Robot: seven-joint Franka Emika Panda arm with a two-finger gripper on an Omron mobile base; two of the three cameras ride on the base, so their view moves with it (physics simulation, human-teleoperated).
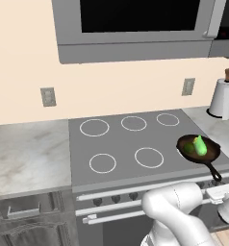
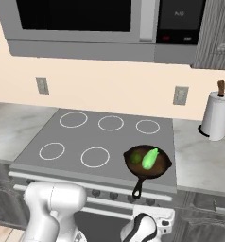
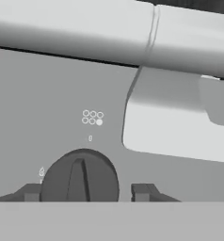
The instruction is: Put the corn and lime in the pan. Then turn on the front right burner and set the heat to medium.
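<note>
Corn (image 2: 150, 158) and lime (image 2: 135, 158) in pan (image 2: 163, 171). Gripper (image 3: 87, 192) jaws spread, straddling knob (image 3: 79, 181) dead ahead; knob ridge near-vertical, runs crosswise to finger gap.

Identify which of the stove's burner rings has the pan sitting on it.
The front right ring: the pan covers it, holding the corn and lime. The other five rings lie bare.
</note>
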